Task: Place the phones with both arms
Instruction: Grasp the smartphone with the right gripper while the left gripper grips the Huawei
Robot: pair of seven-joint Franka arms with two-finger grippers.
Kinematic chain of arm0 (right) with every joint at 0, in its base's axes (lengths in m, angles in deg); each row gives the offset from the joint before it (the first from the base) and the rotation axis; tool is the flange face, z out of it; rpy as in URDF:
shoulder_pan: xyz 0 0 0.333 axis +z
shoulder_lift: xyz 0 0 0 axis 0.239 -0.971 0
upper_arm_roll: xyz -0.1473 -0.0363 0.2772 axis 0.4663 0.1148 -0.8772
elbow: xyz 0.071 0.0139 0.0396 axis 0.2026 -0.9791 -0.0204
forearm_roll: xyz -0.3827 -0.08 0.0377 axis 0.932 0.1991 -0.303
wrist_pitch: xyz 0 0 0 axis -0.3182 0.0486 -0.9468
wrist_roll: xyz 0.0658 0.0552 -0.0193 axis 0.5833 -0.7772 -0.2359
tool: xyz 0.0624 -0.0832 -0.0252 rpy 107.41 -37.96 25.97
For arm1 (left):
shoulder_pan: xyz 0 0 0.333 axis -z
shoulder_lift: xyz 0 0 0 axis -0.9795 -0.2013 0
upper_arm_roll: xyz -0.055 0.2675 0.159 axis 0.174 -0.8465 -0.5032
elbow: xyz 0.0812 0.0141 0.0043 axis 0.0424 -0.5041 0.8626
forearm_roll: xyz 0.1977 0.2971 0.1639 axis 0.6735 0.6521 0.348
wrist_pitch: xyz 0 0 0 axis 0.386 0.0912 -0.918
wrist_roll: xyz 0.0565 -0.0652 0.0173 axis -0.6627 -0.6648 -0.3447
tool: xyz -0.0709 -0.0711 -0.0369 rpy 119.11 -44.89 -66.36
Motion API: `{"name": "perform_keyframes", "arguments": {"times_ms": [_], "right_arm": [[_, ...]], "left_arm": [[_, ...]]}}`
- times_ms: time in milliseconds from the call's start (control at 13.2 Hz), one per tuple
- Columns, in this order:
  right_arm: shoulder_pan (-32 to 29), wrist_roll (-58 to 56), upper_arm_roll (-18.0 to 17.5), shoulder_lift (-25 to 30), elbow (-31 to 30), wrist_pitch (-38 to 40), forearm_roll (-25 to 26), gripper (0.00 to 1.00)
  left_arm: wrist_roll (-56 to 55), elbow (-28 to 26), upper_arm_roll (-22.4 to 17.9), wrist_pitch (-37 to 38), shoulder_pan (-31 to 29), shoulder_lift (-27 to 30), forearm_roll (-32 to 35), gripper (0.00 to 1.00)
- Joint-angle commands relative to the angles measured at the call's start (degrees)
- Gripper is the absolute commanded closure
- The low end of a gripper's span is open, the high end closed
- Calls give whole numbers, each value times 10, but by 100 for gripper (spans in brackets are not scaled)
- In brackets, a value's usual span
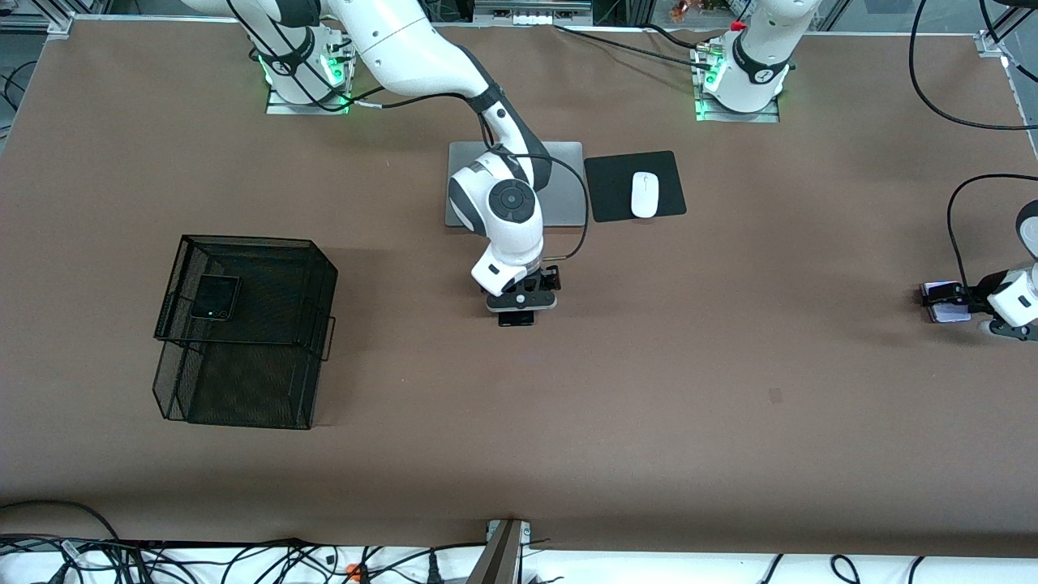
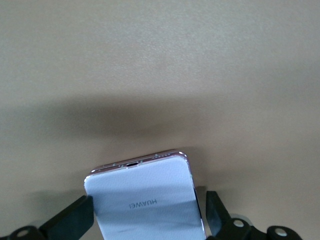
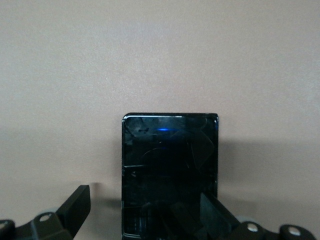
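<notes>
Nearest to the front camera stands the black wire basket (image 1: 243, 332), toward the right arm's end of the table, with a small squarish black phone (image 1: 215, 297) lying on its upper tray. A little farther, at the middle of the table, the right arm bends down steeply and its right gripper (image 1: 519, 312) stands low over the longer black phone (image 1: 516, 318); the right wrist view shows the fingers (image 3: 75, 205) spread wide, the left one clear of this phone (image 3: 170, 170) and the right one over its right edge, and a small blue light on its glass. At the left arm's end, the left gripper (image 1: 945, 302) reaches in low, and its open fingers (image 2: 75, 215) straddle the pale lavender-white phone (image 2: 145, 200), whose lettering only the left wrist view shows. Farthest are the silver laptop (image 1: 559, 182) and the white mouse (image 1: 645, 195) on its black pad (image 1: 616, 186).
</notes>
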Motion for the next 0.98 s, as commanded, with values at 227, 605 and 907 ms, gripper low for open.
{"name": "perform_keyframes", "arguments": {"times_ms": [227, 605, 907], "right_arm": [[-22, -21, -7, 22, 4, 25, -14, 0], [-25, -16, -9, 13, 2, 22, -14, 0], [-24, -16, -9, 5, 2, 20, -25, 0]], "left_arm": [[-76, -4, 1, 13, 6, -3, 13, 0], [-123, 1, 1, 50, 11, 3, 14, 0], [-163, 7, -1, 68, 26, 6, 14, 0]]}}
